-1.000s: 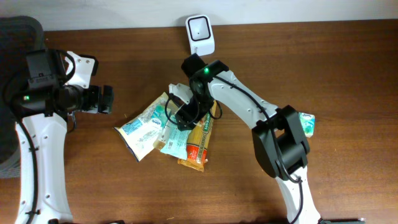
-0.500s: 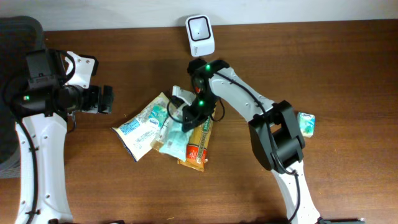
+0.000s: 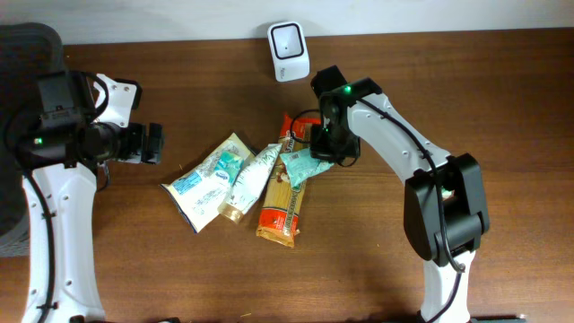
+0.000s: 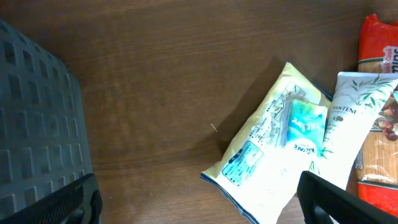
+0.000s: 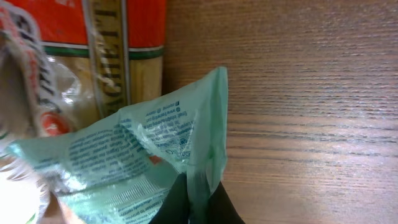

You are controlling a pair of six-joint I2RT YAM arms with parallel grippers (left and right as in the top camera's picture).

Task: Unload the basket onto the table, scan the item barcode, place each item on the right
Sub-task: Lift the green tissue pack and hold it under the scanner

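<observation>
At the far left, a dark mesh surface [image 4: 37, 124] is seen at the edge of the wooden table [image 3: 502, 108]. Beside it, the left gripper [image 3: 151, 144] is held above bare wood with its fingers [image 4: 68, 200] spread wide and nothing between them. To its right a pale yellow pouch [image 3: 202, 184] with blue print is laid flat, and a small blue-green sachet [image 4: 305, 124] is seen resting on top of it. A white tube [image 3: 253, 178] (the word Pantene can be read on it from the left wrist view) is laid against the pouch's right edge, partly over an orange pasta packet [image 3: 280, 211] that stretches from top to bottom through the pile. The teal packet [image 3: 300, 166] is found at the upper right of this pile, overlapping the top of the pasta packet and the tube's end; whether it is lifted clear of them cannot be told from above. It is pinched by its right-hand corner in the right gripper [image 3: 321, 154], whose dark fingers [image 5: 177, 202] are closed tight on the thin edge, fine print being visible on the crumpled film. The white scanner [image 3: 289, 49] is stood at the table's back edge, up and to the left of the held packet and well apart from it.
</observation>
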